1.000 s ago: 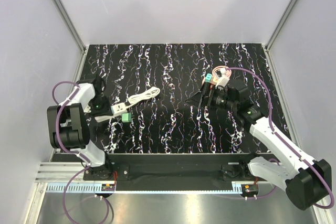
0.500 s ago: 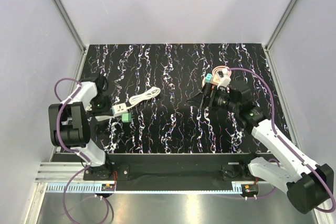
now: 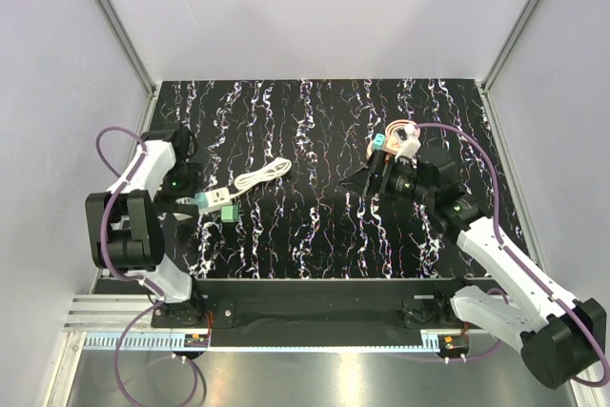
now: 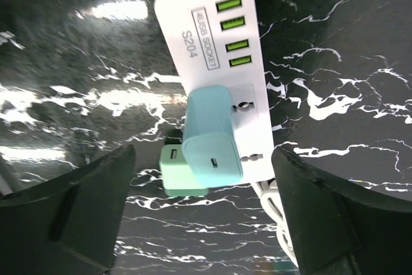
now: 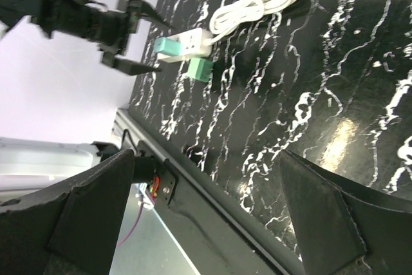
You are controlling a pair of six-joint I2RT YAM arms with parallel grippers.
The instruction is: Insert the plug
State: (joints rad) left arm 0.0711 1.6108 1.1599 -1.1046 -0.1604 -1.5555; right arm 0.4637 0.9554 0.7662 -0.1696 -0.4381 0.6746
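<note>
The teal plug point(image 4: 212, 136) stands seated in a socket of the white power strip point(image 4: 212, 49), at the end nearest my left gripper point(image 4: 203, 223). That gripper is open, one finger on each side of the plug and drawn back from it, touching nothing. In the top view the plug point(image 3: 203, 200) and strip point(image 3: 219, 196) lie at the table's left, with the left gripper point(image 3: 189, 205) just left of them. My right gripper point(image 3: 365, 178) hovers open and empty over the table's right half; its own view shows the plug point(image 5: 166, 46) far off.
A brighter green cube point(image 4: 180, 172) lies on the table against the strip beside the plug, also seen from above point(image 3: 230, 212). The strip's white cable point(image 3: 262, 176) coils toward the middle. The black front rail point(image 5: 212, 191) runs along the table's front edge. Grey walls close in the table.
My left gripper has opened and let go of the plug, which stays in the strip. The right arm shifted slightly right earlier, then held still.
</note>
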